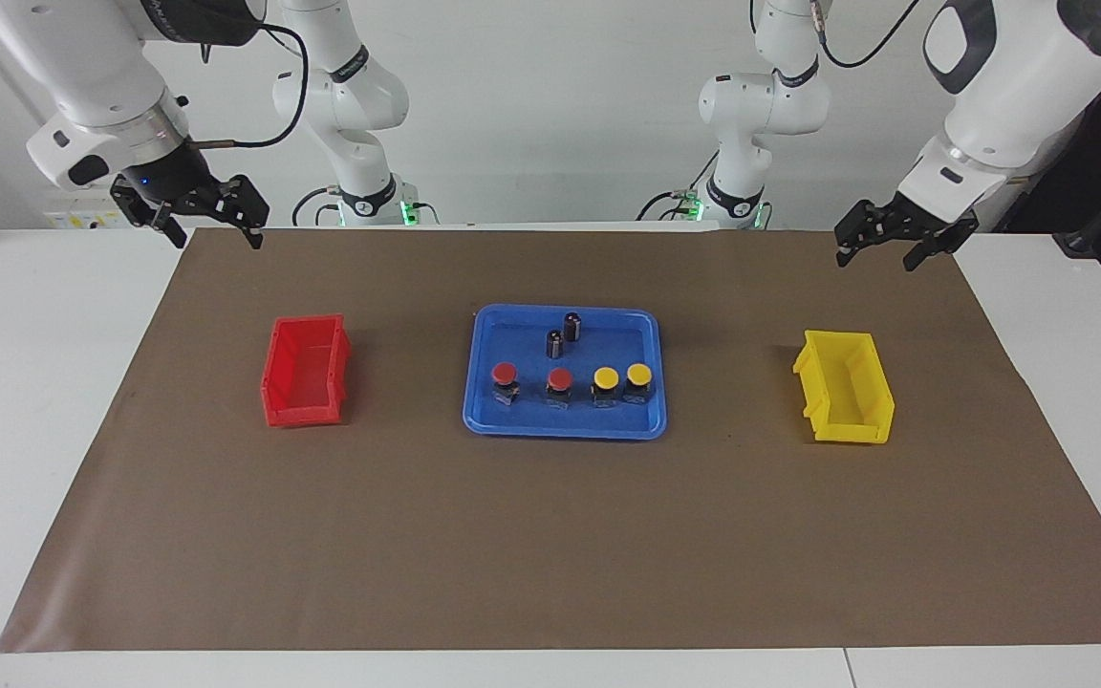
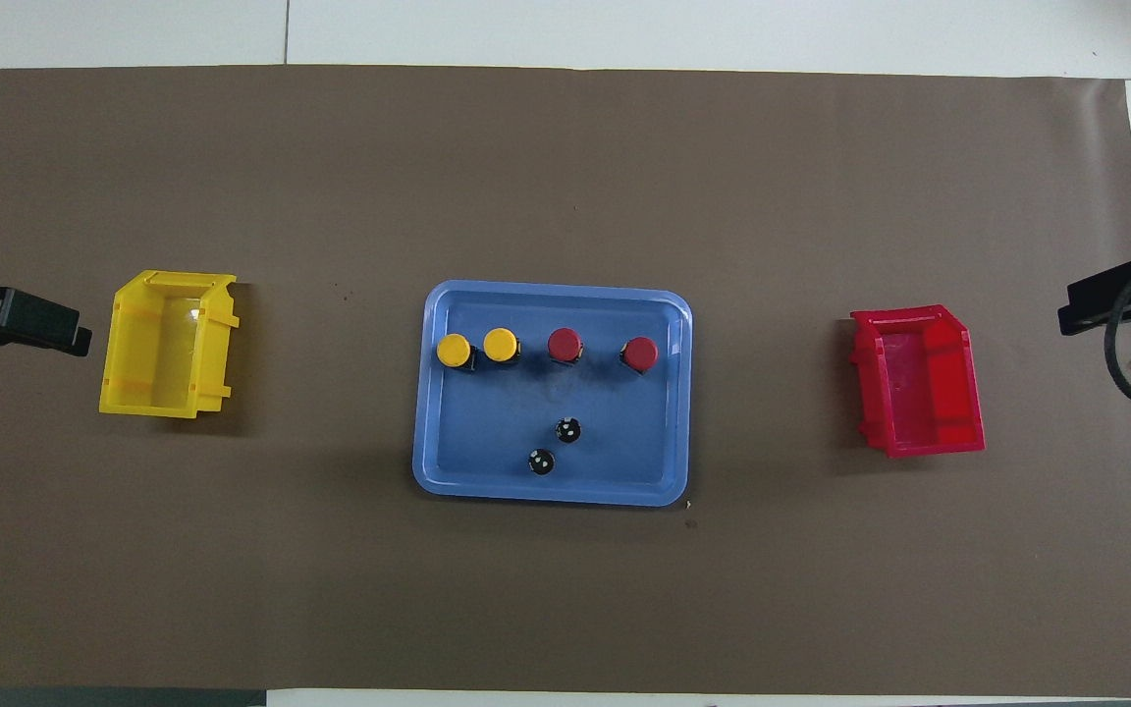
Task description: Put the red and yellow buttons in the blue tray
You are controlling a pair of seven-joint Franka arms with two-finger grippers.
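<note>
The blue tray [image 1: 565,425] [image 2: 552,491] lies in the middle of the brown mat. Two red buttons [image 1: 505,374] [image 1: 560,380] and two yellow buttons [image 1: 606,379] [image 1: 639,374] stand in a row in it, along the side farther from the robots; from overhead the red caps [image 2: 640,353] [image 2: 565,344] and yellow caps [image 2: 501,344] [image 2: 454,350] line up. My left gripper [image 1: 897,247] hangs open and empty in the air over the mat's edge at the left arm's end. My right gripper [image 1: 195,216] waits open and empty over the mat's edge at the right arm's end.
Two dark capless cylinders [image 1: 572,326] [image 1: 554,343] stand in the tray nearer to the robots than the buttons. A red bin [image 1: 305,371] sits toward the right arm's end, a yellow bin [image 1: 845,387] toward the left arm's end. Both bins look empty.
</note>
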